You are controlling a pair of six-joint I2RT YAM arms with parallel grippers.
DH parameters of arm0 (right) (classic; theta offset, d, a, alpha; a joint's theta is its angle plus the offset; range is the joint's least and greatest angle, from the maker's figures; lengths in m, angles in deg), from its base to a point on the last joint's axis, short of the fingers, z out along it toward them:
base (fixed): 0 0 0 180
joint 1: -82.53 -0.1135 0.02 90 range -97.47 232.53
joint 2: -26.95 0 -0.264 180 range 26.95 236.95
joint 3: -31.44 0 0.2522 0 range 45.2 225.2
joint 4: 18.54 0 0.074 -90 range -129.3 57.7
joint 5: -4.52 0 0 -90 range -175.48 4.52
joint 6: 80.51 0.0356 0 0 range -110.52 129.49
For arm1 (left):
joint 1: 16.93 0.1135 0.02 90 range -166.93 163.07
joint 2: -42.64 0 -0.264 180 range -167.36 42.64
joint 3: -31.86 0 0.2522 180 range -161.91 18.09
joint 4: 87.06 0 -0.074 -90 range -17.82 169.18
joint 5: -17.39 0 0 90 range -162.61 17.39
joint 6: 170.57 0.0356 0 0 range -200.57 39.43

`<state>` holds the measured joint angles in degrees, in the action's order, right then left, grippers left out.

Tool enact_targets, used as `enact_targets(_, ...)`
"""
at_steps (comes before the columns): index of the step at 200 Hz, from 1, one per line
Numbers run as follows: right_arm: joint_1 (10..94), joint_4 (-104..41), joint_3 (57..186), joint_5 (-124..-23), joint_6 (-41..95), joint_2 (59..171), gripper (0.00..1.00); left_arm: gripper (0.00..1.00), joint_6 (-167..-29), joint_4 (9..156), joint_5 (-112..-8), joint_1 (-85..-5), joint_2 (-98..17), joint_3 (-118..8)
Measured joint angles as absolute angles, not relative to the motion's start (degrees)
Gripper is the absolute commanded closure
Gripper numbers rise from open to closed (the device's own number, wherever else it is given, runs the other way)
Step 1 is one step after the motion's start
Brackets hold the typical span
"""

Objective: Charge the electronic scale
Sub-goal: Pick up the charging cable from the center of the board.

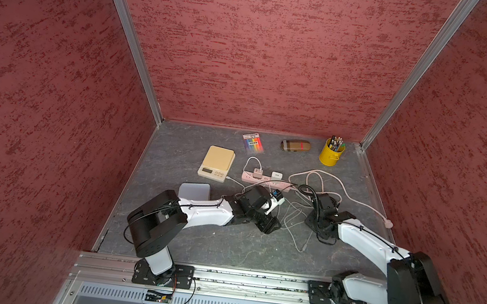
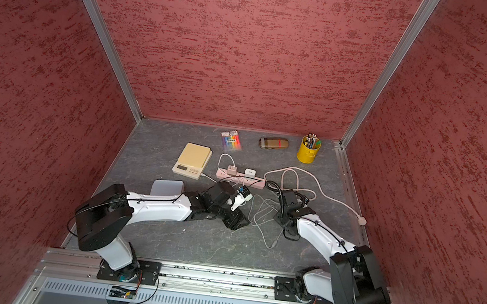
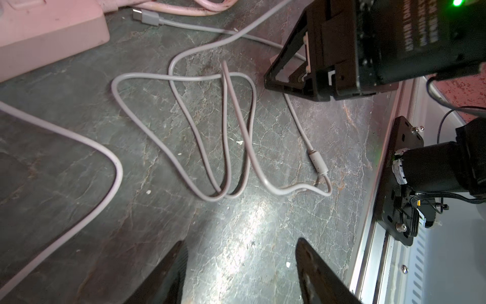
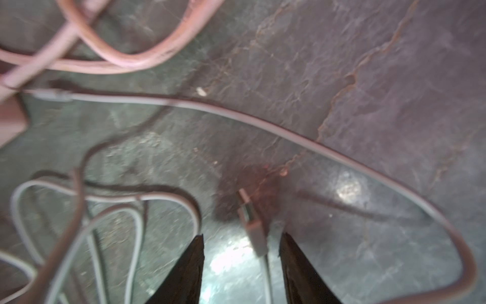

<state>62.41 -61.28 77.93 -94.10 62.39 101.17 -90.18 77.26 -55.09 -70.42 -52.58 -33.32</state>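
Note:
The cream electronic scale (image 1: 217,164) (image 2: 192,161) sits at the back left of the table, and a thin white lead leaves its right side. A loose white charging cable (image 1: 290,220) (image 3: 226,131) lies in loops between my arms. In the right wrist view its USB plug (image 4: 249,221) lies on the table between the tips of my right gripper (image 4: 240,237) (image 1: 315,226), which is open and not pinching it. Another connector (image 3: 318,164) lies near the power strip. My left gripper (image 3: 238,244) (image 1: 270,224) is open over bare table and holds nothing.
A pink power strip (image 1: 267,179) (image 3: 47,34) with one pink and one white charger (image 1: 257,172) lies behind the arms, its pink cord (image 1: 341,185) looping to the right. A marker pack (image 1: 252,143), a case (image 1: 295,145) and a yellow pencil cup (image 1: 331,153) stand at the back. A white square pad (image 1: 194,190) lies left.

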Motion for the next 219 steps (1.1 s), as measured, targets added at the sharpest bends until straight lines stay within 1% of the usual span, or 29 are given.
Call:
enact_targets(27,63.3,-60.4,79.3,-94.6,60.8,103.5,0.51,0.34,-90.1,77.3,-54.7,-70.0,-52.6,-33.1)
enact_targets(37,63.4,-60.1,79.4,-94.7,60.2,103.8,0.6,0.34,-90.1,77.3,-54.6,-69.9,-52.6,-33.1)
enact_targets(47,63.5,-59.9,79.4,-94.7,59.4,104.1,0.75,0.34,-90.1,77.3,-54.6,-69.9,-52.6,-32.9)
enact_targets(58,63.6,-59.4,79.5,-94.3,58.7,104.6,0.87,0.34,-90.1,77.3,-54.5,-69.7,-52.6,-32.8)
enact_targets(68,63.7,-59.4,79.9,-93.7,57.5,105.1,0.89,0.34,-90.0,77.3,-54.4,-69.6,-52.6,-32.8)
enact_targets(73,63.7,-59.6,80.2,-93.2,57.0,105.2,0.96,0.34,-90.0,77.3,-54.3,-69.5,-52.6,-32.8)
enact_targets(78,63.8,-59.6,80.4,-92.4,56.6,105.3,1.0,0.33,-89.9,77.3,-54.1,-69.3,-52.6,-32.8)
enact_targets(99,63.9,-62.6,82.1,-88.5,54.7,104.9,1.0,0.33,-89.8,76.9,-53.0,-68.0,-51.6,-32.7)
enact_targets(116,63.8,-68.2,85.6,-85.7,52.6,103.1,1.0,0.33,-89.8,76.6,-51.6,-65.7,-49.1,-32.3)
enact_targets(151,62.8,-81.5,98.1,-81.6,46.8,99.1,1.0,0.33,-89.8,76.6,-47.5,-58.9,-42.9,-32.6)
enact_targets(178,59.2,-90.3,109.1,-79.7,41.3,99.0,1.0,0.33,-90.2,76.7,-43.0,-55.2,-41.5,-35.4)
enact_targets(197,55.3,-92.0,116.4,-79.0,36.4,99.2,1.0,0.34,-91.1,77.8,-38.1,-53.6,-41.2,-37.3)
enact_targets(219,52.9,-89.7,121.5,-76.5,30.9,99.6,1.0,0.35,-92.2,80.9,-31.8,-52.9,-40.3,-37.9)
